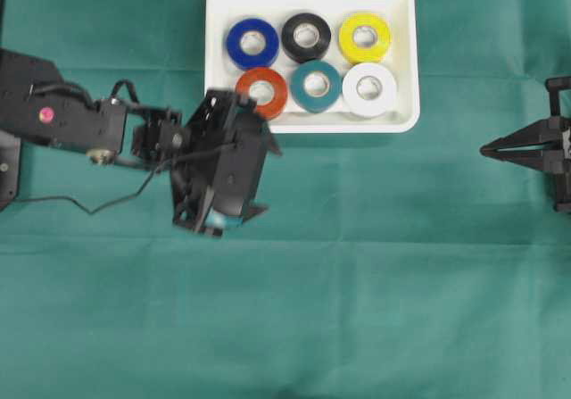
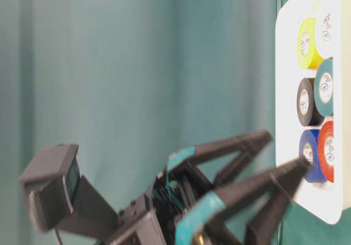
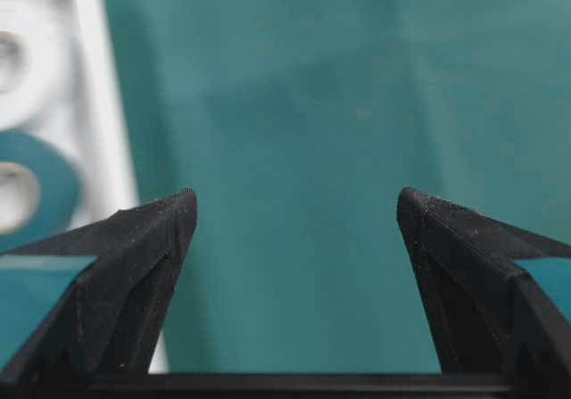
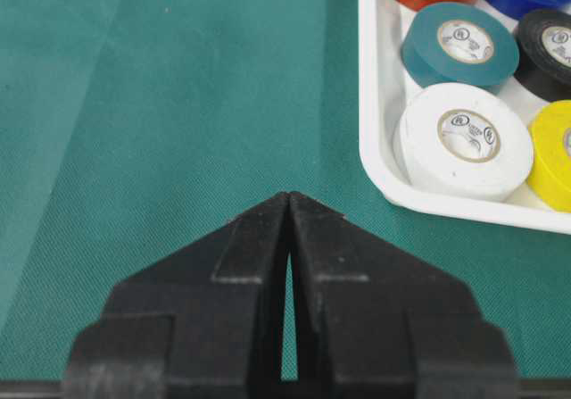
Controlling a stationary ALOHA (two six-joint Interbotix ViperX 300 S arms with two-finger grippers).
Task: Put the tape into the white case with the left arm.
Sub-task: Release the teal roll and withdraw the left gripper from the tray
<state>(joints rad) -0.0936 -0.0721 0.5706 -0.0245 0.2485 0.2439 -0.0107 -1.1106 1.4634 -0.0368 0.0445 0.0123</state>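
From overhead, the shallow white rectangular plastic case sits on the green cloth-covered counter and holds six tape rolls in two rows: blue tape roll, black tape roll and yellow tape roll on the far side, red tape roll, teal tape roll and white tape roll on the near side. The black left arm reaches toward the case; its left pincer, fingers spread apart and empty, lies just beside the case's near left corner. The all-black right pincer sits well apart, beyond the case's right side.

At table level, the left pincer's teal-striped fingers stand wide apart, their tips near the case rim beside the blue and red rolls.

The left wrist camera shows both fingertips spread over bare cloth, the case's rim at the left edge.

The right wrist camera shows the right pincer's fingers pressed together, holding nothing, near the case corner with the white roll.
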